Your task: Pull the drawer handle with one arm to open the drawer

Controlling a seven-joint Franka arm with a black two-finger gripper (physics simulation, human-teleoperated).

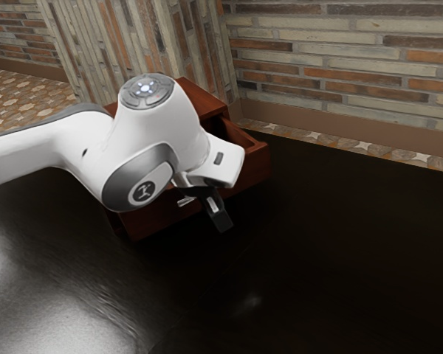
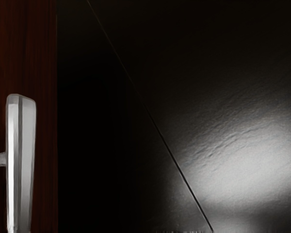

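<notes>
A red-brown wooden drawer stands pulled out from its cabinet on the dark table, with its hollow inside showing beside my white hand. My black gripper hangs just in front of the drawer's front panel, pointing down toward the table. In the wrist view a silver bar handle stands off the dark red panel, to one side of the hand and not between the gripper's tips. My arm hides most of the handle in the exterior view.
The dark glossy table stretches wide toward the exterior view's right and front. A brick wall stands behind, with patterned floor tiles at the upper left. A seam line crosses the tabletop under the hand.
</notes>
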